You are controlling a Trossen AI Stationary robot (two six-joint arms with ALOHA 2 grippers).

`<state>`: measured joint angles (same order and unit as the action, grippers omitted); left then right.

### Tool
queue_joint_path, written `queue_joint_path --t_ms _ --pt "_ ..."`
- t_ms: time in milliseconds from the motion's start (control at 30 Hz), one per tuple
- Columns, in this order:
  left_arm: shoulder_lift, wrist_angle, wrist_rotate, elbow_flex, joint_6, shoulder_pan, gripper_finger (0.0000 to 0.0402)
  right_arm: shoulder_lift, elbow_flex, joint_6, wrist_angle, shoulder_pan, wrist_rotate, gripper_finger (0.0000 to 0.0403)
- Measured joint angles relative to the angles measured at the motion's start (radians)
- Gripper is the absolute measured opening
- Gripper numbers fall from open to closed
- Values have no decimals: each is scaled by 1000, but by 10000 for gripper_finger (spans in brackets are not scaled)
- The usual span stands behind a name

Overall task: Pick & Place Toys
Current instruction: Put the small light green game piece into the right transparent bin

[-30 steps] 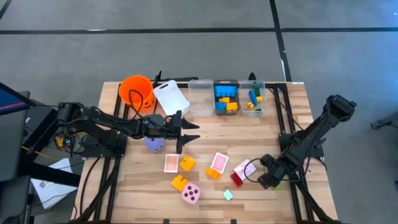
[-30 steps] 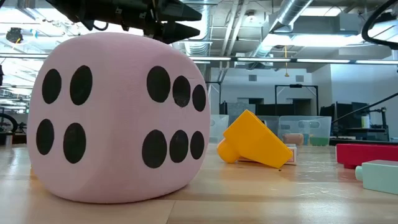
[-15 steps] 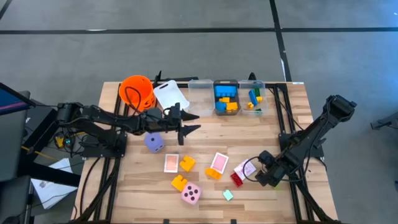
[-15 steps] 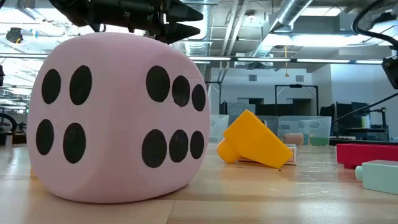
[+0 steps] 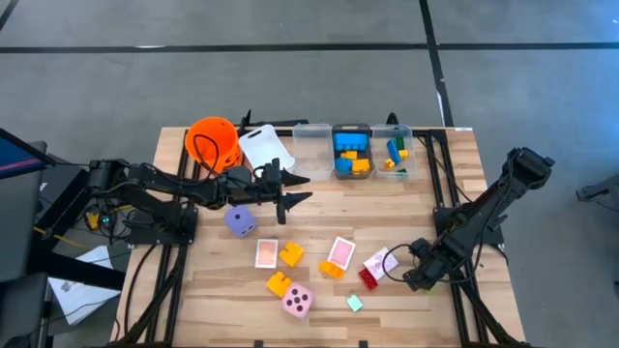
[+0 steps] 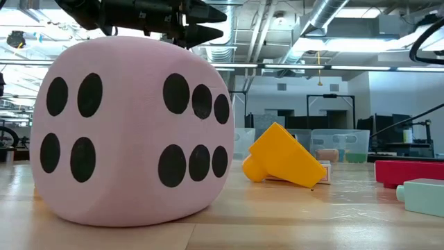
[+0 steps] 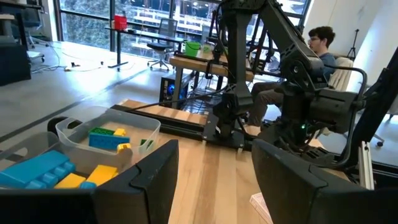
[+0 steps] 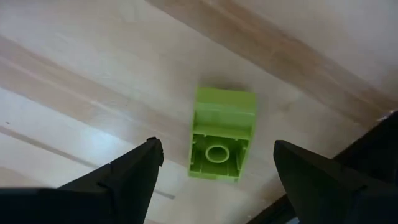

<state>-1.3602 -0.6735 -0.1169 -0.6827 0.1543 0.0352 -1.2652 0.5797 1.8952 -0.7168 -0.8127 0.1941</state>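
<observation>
My right gripper (image 5: pixel 417 277) stands open near the table's right edge, pointing down over a lime-green brick (image 8: pixel 221 134). The brick lies on the wood between the two fingers, apart from both. My left gripper (image 5: pixel 298 196) hovers open and level above the table's middle, pointing right, with nothing in it (image 7: pixel 214 180). A purple die (image 5: pixel 240 221) sits on the table below its arm. A pink die (image 5: pixel 298 301), orange and yellow bricks (image 5: pixel 290 254), pink-backed cards (image 5: pixel 340 252), a red brick (image 5: pixel 368 278) and a pale green brick (image 5: pixel 355 303) lie along the near half.
At the far edge stand an orange bucket (image 5: pixel 213 143), a white lid (image 5: pixel 266 150) and three bins (image 5: pixel 311 150), two of them holding bricks (image 5: pixel 351 153). A seated person (image 7: pixel 320 43) shows beyond the table in the left wrist view. The green brick lies close to the table's right rail.
My left gripper has swung a little toward the table's far edge and risen slightly, still open, leaving the purple die uncovered on the table. Since half a second ago it has kept still.
</observation>
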Motion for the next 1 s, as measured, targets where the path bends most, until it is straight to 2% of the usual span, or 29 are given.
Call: queue_joint_path --t_ms 133,267,533,667,833,1000 --pt "0 0 0 0 0 -2 198 -2 1 16 14 0 1 306" --pt "0 0 0 0 0 -2 198 -57 2 16 18 0 3 306" --pt "0 3 -3 0 0 -2 198 -213 9 -15 41 3 143 302" --pt "0 1 -3 0 0 -2 198 -216 10 -17 61 5 135 256" --pt "0 -1 -3 0 0 -2 198 -183 34 -6 36 1 51 129" --pt "0 -3 -2 0 0 -2 198 -170 96 29 -66 2 -118 137"
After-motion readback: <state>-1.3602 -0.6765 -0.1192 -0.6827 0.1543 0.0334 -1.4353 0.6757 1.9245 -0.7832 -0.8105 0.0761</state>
